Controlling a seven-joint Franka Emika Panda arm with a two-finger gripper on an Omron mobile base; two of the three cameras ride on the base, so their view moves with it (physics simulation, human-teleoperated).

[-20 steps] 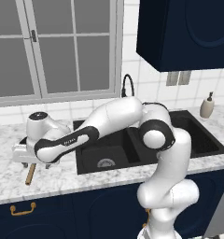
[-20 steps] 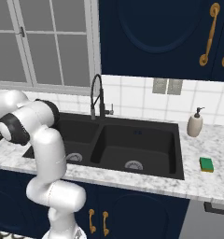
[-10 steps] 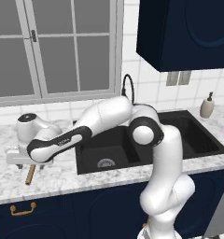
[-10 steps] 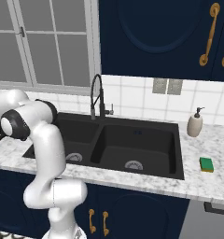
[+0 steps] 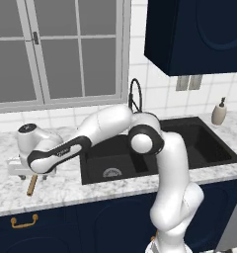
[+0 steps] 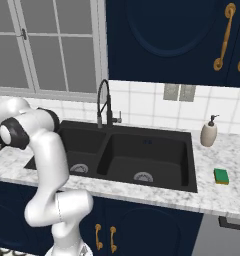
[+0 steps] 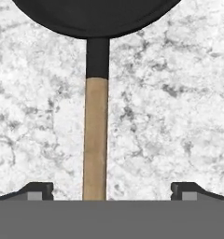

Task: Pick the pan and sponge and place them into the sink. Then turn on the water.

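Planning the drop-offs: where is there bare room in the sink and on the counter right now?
Both basins of the sink are bare apart from their drains. Open marble lies between the soap dispenser and the sponge. It is crowded left of the sink, where the open gripper straddles the pan handle.

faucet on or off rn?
Off. No stream falls from the faucet in the right base view, and both sink basins look dry.

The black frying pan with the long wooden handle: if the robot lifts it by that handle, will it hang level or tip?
The black frying pan with the light-brown wooden handle looks rigid, so it shouldn't flex. Its round bowl sits far from the open gripper, so it will probably droop bowl-down. The narrow, smooth handle may also twist in the grip.
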